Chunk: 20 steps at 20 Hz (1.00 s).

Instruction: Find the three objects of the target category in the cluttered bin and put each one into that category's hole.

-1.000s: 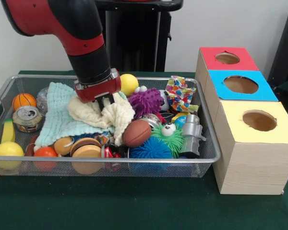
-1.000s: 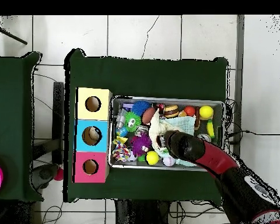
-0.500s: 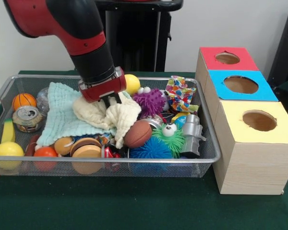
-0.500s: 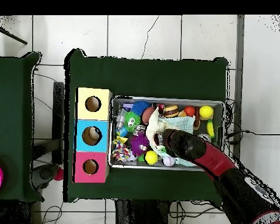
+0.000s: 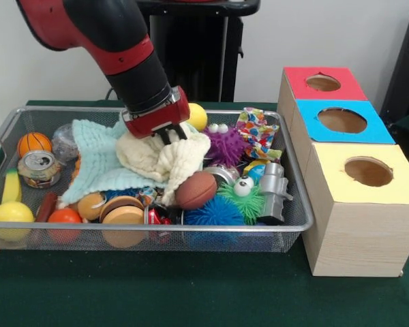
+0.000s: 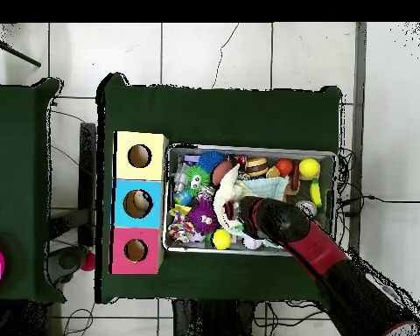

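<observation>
The wire mesh bin [image 5: 296, 204] [image 6: 248, 149] is full of toys. My gripper [image 5: 170, 136] [image 6: 235, 210] is shut on a cream cloth [image 5: 165, 158] [image 6: 227, 188] and holds it bunched just above the pile, with a mint green cloth [image 5: 99, 160] [image 6: 268, 186] lying partly under it on the left. The blue-panelled hole [image 5: 342, 120] [image 6: 137, 203] is the middle one of the pale wooden box [image 5: 361, 238], to the right of the bin in the front view.
In the bin: purple spiky ball [image 5: 225, 144], yellow ball [image 5: 196, 116], brown football [image 5: 195, 190], green spiky toy with eyes [image 5: 244, 197], blue spiky ball [image 5: 215, 212], grey robot toy [image 5: 273, 187], patterned cloth [image 5: 255, 133], can [image 5: 39, 168], small basketball [image 5: 34, 144]. Red hole [image 5: 323, 83] and yellow hole [image 5: 368, 171] flank the blue one.
My gripper has moved right in the front view, toward the box, and slightly up, dragging the cream cloth with it. The mint cloth has shifted right too.
</observation>
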### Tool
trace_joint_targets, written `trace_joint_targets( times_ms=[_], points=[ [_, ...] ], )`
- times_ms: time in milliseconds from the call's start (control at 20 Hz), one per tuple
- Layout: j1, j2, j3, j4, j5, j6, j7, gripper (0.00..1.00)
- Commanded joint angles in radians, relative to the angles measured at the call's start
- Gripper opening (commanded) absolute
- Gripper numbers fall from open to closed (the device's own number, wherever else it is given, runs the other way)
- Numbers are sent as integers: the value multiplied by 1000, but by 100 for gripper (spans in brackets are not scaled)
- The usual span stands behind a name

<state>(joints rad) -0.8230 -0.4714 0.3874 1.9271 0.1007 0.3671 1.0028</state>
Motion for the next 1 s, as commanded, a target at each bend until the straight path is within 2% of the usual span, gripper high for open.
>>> trace_joint_targets(
  times_ms=[50, 600, 1000],
  points=[
    [48, 1, 134, 141, 90, 45, 275, 0],
    [71, -36, 142, 174, 149, 43, 273, 0],
    [73, -37, 154, 185, 157, 27, 244, 0]
  ],
)
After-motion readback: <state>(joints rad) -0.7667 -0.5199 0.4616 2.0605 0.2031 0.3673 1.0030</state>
